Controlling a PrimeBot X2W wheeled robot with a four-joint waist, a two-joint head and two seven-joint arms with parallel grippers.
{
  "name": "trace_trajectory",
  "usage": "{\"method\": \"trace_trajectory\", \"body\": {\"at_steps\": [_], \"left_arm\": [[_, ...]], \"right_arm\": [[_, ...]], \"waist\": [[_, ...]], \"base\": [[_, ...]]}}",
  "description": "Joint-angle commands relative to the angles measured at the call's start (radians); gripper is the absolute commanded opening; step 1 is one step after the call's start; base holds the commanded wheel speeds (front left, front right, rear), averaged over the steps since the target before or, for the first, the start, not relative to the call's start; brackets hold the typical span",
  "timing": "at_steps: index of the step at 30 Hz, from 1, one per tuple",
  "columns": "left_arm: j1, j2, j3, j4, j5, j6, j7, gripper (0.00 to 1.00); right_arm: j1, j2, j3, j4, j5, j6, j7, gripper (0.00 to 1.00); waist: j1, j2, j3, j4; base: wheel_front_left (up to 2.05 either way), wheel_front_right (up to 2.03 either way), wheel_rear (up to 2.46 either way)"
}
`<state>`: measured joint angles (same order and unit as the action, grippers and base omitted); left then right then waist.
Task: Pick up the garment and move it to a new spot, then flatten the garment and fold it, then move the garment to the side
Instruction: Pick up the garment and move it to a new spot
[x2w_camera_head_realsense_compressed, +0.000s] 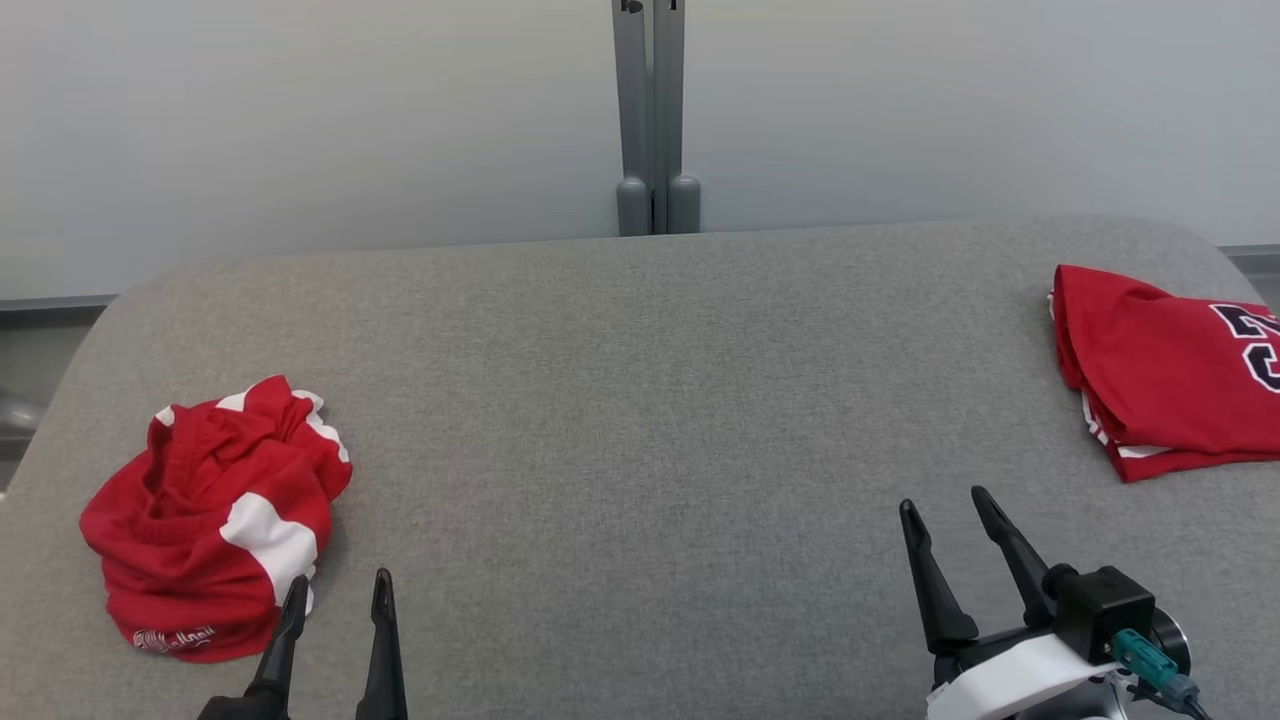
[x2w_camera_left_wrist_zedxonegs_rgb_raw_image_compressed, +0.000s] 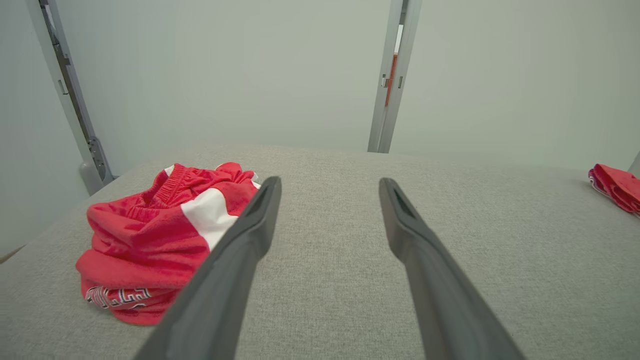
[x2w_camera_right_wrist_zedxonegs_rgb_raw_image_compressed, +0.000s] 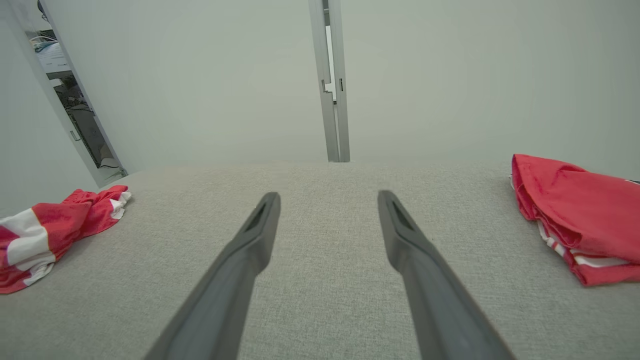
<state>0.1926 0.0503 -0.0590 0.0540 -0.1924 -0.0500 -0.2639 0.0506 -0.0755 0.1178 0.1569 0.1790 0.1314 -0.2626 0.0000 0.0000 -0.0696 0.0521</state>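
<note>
The task seemed to be at its first step, the pickup not yet begun. The crumpled garment (x2w_camera_head_realsense_compressed: 215, 520), soft red knit with white panels and a ribbed waistband, lay heaped on the grey woven table (x2w_camera_head_realsense_compressed: 640, 400), well left of the upright post (x2w_camera_head_realsense_compressed: 655, 120). A folded red jersey (x2w_camera_head_realsense_compressed: 1160, 370) lay right of that post. Both the left gripper (x2w_camera_head_realsense_compressed: 340, 580) and right gripper (x2w_camera_head_realsense_compressed: 944, 500) were spread wide and empty. Next, the left one probably needed to swing further left of the post and pinch a raised fold.

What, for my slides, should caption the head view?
Crumpled garment by open left gripper; folded garment beyond open right gripper.
</note>
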Motion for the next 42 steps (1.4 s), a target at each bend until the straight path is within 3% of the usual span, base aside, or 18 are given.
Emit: {"method": "trace_trajectory", "body": {"at_steps": [1,30,37,42], "left_arm": [[-0.01,0.001,0.005,-0.004,0.004,-0.001,0.0,1.0],[-0.027,0.001,0.011,-0.029,-0.003,0.005,0.0,1.0],[-0.069,0.001,0.005,-0.051,-0.014,0.012,0.0,1.0],[-0.154,0.001,0.013,-0.04,0.004,-0.014,0.0,1.0]], "right_arm": [[0.004,0.002,0.003,0.002,0.004,-0.002,-0.003,1.0],[-0.024,-0.003,0.031,0.01,0.004,-0.002,-0.003,1.0],[-0.064,-0.044,0.042,0.004,-0.01,-0.002,-0.003,1.0],[-0.094,-0.089,0.044,0.001,-0.017,-0.002,-0.003,1.0]], "waist": [[0.0,0.0,0.004,0.021],[0.0,0.0,0.077,0.382],[0.0,0.0,0.159,0.413],[0.0,0.0,0.229,0.402]], "base": [[0.0,0.0,0.0],[0.0,0.0,0.0],[0.0,0.0,0.0],[0.0,0.0,0.0]]}}
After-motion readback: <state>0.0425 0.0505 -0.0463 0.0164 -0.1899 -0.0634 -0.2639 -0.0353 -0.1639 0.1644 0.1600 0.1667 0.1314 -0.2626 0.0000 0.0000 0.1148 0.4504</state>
